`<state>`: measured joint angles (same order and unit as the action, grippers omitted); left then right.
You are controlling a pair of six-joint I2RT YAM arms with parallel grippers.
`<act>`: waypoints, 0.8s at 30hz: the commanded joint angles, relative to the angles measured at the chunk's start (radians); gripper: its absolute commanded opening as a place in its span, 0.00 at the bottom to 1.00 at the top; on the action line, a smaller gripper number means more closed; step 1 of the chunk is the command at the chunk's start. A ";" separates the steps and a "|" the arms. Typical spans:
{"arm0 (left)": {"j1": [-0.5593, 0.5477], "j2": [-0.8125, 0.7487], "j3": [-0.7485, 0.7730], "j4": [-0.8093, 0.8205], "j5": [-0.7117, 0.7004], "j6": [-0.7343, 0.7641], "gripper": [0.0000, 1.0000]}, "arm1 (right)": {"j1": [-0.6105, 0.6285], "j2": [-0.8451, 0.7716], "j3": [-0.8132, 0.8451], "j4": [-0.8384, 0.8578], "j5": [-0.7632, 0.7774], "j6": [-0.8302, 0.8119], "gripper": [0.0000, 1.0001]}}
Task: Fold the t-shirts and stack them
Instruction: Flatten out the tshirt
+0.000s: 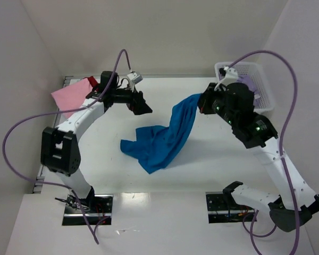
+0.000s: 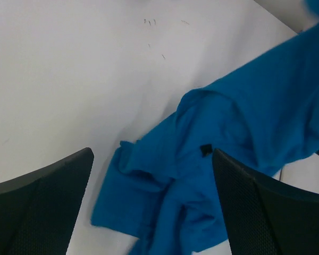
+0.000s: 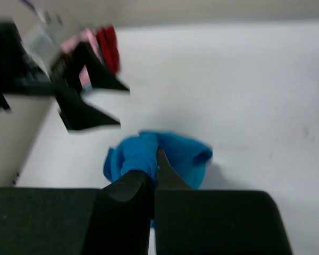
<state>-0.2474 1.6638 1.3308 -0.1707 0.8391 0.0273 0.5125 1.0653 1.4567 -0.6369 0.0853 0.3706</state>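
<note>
I see right claw (image 1: 203,102) clamped on one end of blue shirt (image 1: 159,141), that end held up near basket (image 1: 255,79). Cloth slants from claw down to table (image 1: 202,175) centre, lower part bunched, wrinkled. Left claw (image 1: 141,105) spread wide, empty, hovering just left of shirt, not touching. Pink shirt (image 1: 69,95) and red shirt (image 1: 93,82) at far-left corner.
</note>
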 commanded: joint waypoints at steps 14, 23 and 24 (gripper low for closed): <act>-0.156 -0.113 -0.195 -0.271 0.031 0.140 1.00 | -0.022 -0.019 -0.271 0.054 0.092 0.064 0.00; -0.242 -0.286 -0.301 -0.289 -0.095 -0.124 1.00 | -0.040 0.012 -0.271 0.085 0.153 0.064 0.00; -0.254 -0.286 -0.317 -0.299 -0.095 -0.150 1.00 | -0.051 0.012 -0.271 0.085 0.165 0.076 0.00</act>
<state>-0.4747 1.3972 1.0454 -0.4587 0.8013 0.0074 0.4801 1.0733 1.1851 -0.6270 0.1974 0.4301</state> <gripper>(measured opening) 0.998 0.011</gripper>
